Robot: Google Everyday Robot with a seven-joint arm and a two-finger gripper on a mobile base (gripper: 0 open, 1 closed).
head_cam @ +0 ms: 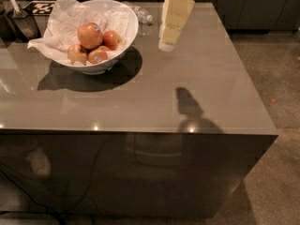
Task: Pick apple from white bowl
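Note:
The white bowl point(126, 39) stands at the back left of the grey table, lined with crumpled white paper. It holds several apples. The largest apple point(90, 35), red-orange with a small pale sticker near its top, sits on top of the pile. A deep-red apple point(111, 39) lies to its right, and an apple with a white sticker on its side point(97, 56) lies in front. My gripper point(166, 44) hangs above the table to the right of the bowl, apart from it, pointing down.
A plastic water bottle point(142, 17) lies behind the bowl. A dark holder with a utensil point(21, 22) stands at the far left. The table's right edge point(248, 74) drops to a carpeted floor. My arm's shadow point(190, 107) falls near the front edge.

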